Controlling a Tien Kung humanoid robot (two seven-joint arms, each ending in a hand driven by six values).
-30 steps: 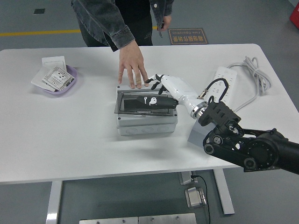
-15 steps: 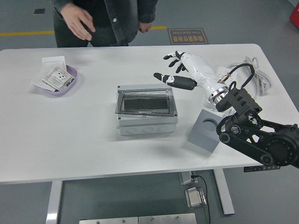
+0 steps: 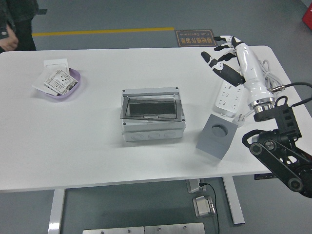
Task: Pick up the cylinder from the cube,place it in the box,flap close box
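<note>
Right hand (image 3: 228, 53) is hovering, fingers spread wide and holding nothing. Grey plastic box (image 3: 152, 115), flap lying closed, is sitting well down-left of it on the white worktop (image 3: 87, 146).

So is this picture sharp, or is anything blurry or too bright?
Head view: evenly lit, soft faint shadows beside the box and cube; white table bright but not glaring; right hand soft, some motion blur; the table's edges bow slightly.
</note>
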